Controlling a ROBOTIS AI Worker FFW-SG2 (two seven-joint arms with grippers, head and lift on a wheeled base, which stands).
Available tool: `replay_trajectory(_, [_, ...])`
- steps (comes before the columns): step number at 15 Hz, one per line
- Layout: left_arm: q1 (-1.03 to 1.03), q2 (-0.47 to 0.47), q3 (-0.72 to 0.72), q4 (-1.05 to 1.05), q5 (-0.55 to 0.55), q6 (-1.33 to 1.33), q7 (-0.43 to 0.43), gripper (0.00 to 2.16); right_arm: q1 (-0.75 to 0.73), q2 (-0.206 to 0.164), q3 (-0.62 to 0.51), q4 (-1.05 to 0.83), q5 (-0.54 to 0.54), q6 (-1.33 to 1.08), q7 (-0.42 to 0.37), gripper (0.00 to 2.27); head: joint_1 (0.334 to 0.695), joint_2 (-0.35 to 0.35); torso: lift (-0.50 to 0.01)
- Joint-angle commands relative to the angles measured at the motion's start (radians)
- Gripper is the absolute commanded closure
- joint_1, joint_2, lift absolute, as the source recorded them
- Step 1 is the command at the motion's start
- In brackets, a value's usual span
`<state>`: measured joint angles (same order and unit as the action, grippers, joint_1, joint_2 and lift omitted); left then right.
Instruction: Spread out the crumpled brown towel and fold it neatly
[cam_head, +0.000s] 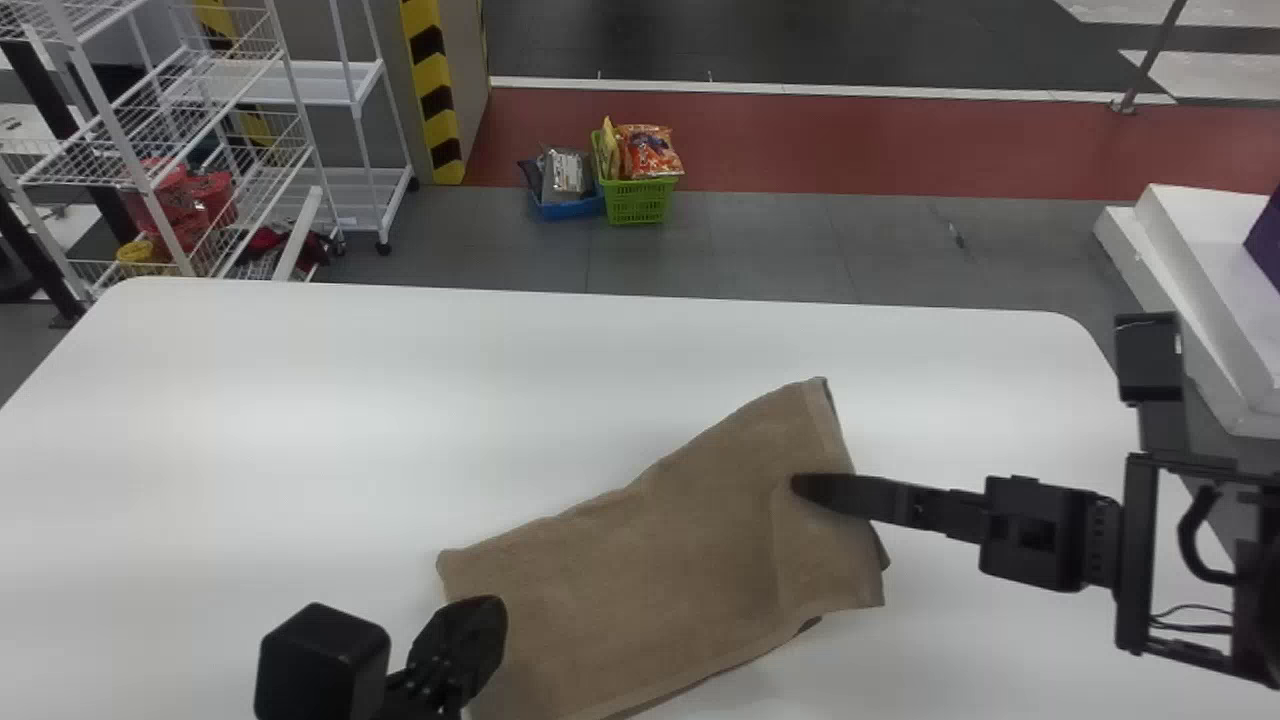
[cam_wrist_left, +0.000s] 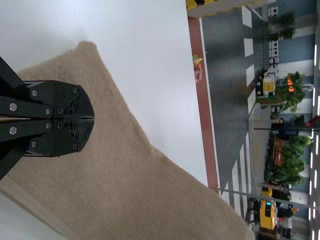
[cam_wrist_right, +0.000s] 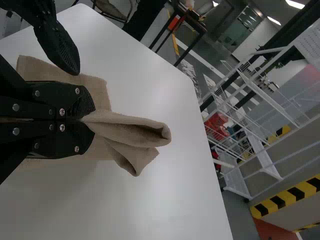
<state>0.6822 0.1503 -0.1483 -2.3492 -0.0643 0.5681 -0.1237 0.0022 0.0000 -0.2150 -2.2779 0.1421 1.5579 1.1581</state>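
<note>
With the dial centred on the towel as seen in the head view, and twelve at the far side of the table, the brown cloth was spread in a slanting band, with soft ripples left in it. One corner was pointed at between one and two o'clock, another at nine; at three to four o'clock, another layer was exposed beneath the edge.

The right gripper was placed over the two o'clock part. In the right wrist view, the jaws of the right gripper were closed on the towel, and a pinched, doubled fold was pushed out past the tips, its end curled open.

The left gripper was positioned above the cloth between eight and nine o'clock. In its wrist view its jaws were brought fully together; whether any cloth was nipped could not be told.

Beyond the table, the green basket was set on the floor at twelve o'clock, packed with bags, and the wire rack was stood at ten.
</note>
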Motion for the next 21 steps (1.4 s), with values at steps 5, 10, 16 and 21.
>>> replay_trajectory(5, [-0.018, -0.009, 0.104, 0.051, 0.136, 0.183, -0.194, 2.04, -0.030, 0.001, -0.041, 0.000, -0.013, 0.014, 0.000, 1.51, 0.695, -0.008, -0.126])
replay_trajectory(10, [-0.026, -0.017, 0.093, 0.039, 0.153, 0.103, -0.168, 2.05, -0.031, 0.001, 0.000, 0.002, 0.002, 0.014, -0.005, 1.51, 0.695, -0.021, -0.126])
replay_trajectory(16, [-0.067, -0.020, 0.038, -0.001, 0.158, 0.137, -0.162, 2.06, -0.051, 0.001, 0.005, 0.018, 0.010, 0.014, -0.012, 1.51, 0.695, -0.027, -0.126])
replay_trajectory(21, [-0.119, -0.018, -0.031, 0.070, 0.139, 0.152, -0.139, 2.06, -0.076, 0.001, 0.029, 0.049, 0.017, 0.014, -0.015, 1.51, 0.695, -0.076, -0.126])
